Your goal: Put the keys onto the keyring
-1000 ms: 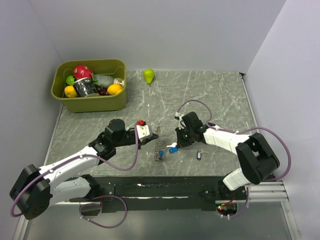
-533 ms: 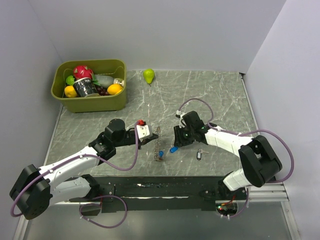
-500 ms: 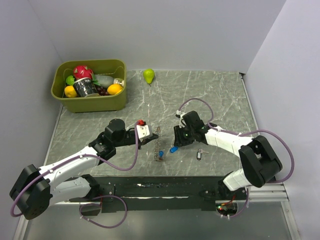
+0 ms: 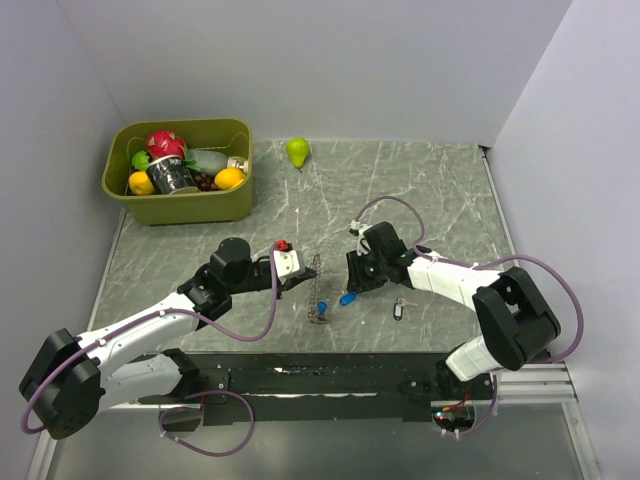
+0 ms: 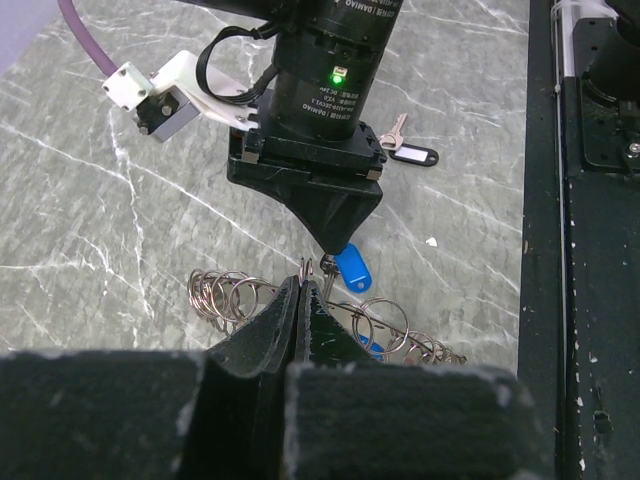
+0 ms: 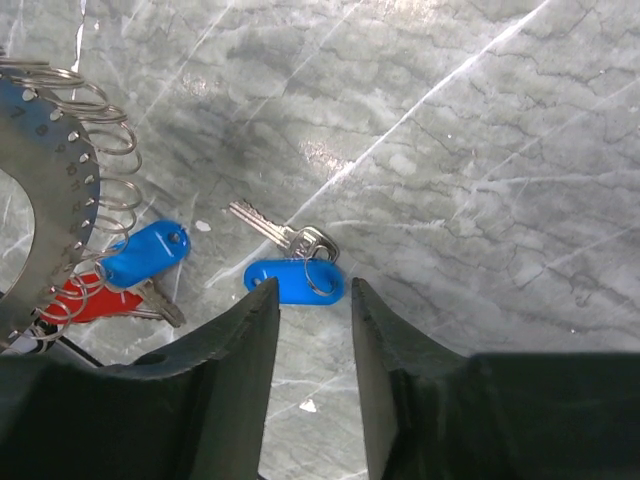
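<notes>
Right end effector (image 6: 310,290) hangs parted over a blue-tagged key (image 6: 292,282) beside keyring (image 6: 50,195).

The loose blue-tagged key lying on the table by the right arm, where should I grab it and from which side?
Probably the loose blue tag, not the thin key blade: both lie flat on the table, and the tag looks thicker. Come straight down with the open right end effector, closing across the tag's long edges.

Robot lab cell, blank walls (image 4: 300,60), marbled table (image 4: 420,190)
</notes>
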You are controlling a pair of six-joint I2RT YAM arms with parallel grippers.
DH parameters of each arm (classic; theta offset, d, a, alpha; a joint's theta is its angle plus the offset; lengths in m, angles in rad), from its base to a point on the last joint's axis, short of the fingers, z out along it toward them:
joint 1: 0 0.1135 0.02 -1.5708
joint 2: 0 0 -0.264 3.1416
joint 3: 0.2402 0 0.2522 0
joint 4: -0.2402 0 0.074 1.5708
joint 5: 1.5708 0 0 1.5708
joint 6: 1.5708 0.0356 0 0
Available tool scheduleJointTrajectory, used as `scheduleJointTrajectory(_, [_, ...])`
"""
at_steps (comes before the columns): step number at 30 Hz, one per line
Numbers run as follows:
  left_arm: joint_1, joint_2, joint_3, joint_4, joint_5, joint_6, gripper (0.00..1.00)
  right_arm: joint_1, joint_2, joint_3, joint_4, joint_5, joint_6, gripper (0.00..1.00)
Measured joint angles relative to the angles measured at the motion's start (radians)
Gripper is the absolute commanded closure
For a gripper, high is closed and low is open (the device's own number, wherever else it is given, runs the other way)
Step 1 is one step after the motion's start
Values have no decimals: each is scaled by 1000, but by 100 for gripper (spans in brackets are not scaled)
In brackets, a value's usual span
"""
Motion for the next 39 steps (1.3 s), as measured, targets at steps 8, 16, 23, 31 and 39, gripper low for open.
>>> scheduleJointTrajectory(8, [0, 0, 0, -8, 0, 0, 99, 5, 39, 0, 12, 1, -3, 70])
scheduleJointTrajectory(16, [0, 0, 0, -9, 0, 1, 99, 8, 46, 0, 13, 15, -4, 90])
scheduleJointTrajectory(23, [0, 0, 2, -14, 0, 5, 99, 9, 46, 0, 13, 31, -3, 100])
scheduleJointTrajectory(31, [0, 0, 2, -14, 0, 5, 99, 16, -24, 0, -19, 71, -14, 100])
scheduleJointTrajectory(39, [0, 0, 2, -27, 0, 5, 99, 35, -206, -3, -20, 72, -82, 100])
